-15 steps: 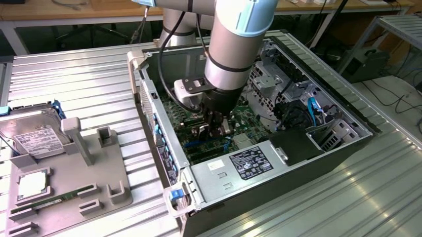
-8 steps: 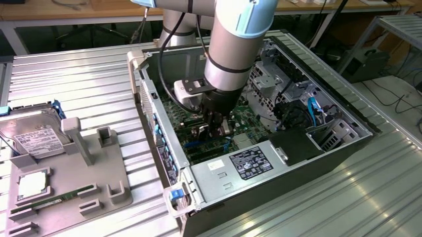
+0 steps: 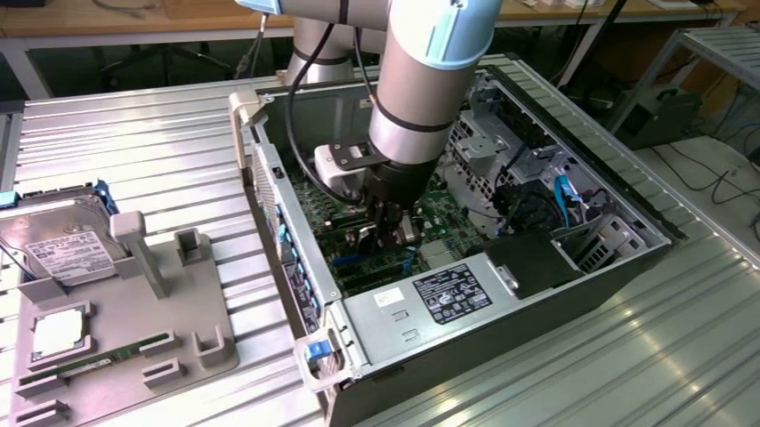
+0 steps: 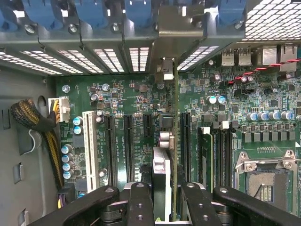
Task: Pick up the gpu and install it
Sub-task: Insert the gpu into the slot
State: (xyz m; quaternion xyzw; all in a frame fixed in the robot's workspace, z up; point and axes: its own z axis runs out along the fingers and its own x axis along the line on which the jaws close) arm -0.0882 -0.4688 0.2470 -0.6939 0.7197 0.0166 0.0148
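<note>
Green circuit-board gpu [image 4: 161, 162] with silver end bracket stands edge-on over the green motherboard [image 4: 131, 94] inside the open grey metal computer case [image 3: 558, 294], clamped between the black gripper [image 4: 165, 190] fingers.

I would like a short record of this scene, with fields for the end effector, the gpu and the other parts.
end effector: inside the open case, shut on the gpu
gpu: on edge over the motherboard slots
tray: at the exterior view's left, holding hard drive and RAM stick
</note>
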